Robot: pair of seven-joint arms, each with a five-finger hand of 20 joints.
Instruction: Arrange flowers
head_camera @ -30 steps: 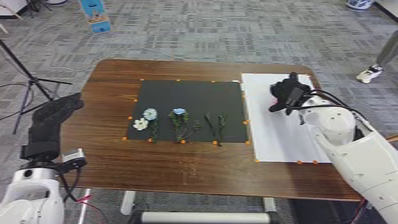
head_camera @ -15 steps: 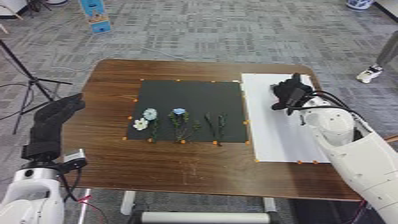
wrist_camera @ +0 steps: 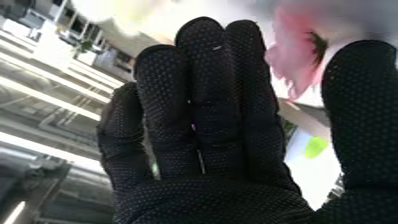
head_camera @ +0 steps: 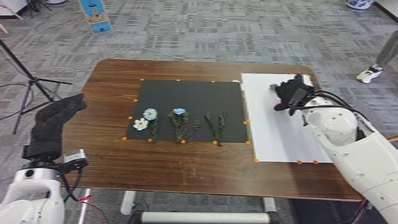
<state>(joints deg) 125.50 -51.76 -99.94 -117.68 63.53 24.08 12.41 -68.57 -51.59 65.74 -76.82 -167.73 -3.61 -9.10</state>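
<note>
Over the upper part of the white sheet point(head_camera: 286, 142), in the head view, is my right hand point(head_camera: 293, 91), with a bit of pink beside it. In the right wrist view my right hand point(wrist_camera: 209, 120) is open, fingers nearly straight, and a pink flower point(wrist_camera: 293, 52) appears between fingers and thumb; contact cannot be judged. A pale yellowish bloom point(wrist_camera: 120, 11) is blurred beyond the fingertips. My left hand point(head_camera: 59, 112) rests open by the table's left side. On the black mat point(head_camera: 189, 92) lie a light blue flower point(head_camera: 150, 114), a white flower point(head_camera: 140, 124), a blue flower point(head_camera: 179, 111) and green stems point(head_camera: 221, 127).
Orange markers edge the mat and the sheet on the brown wooden table point(head_camera: 169, 172). A black tripod point(head_camera: 32, 77) stands on the floor at the left. A small device point(head_camera: 73, 159) sits beside my left wrist.
My right hand has shifted slightly right and nearer over the white sheet. The flowers on the mat keep their places, and the left arm has barely moved.
</note>
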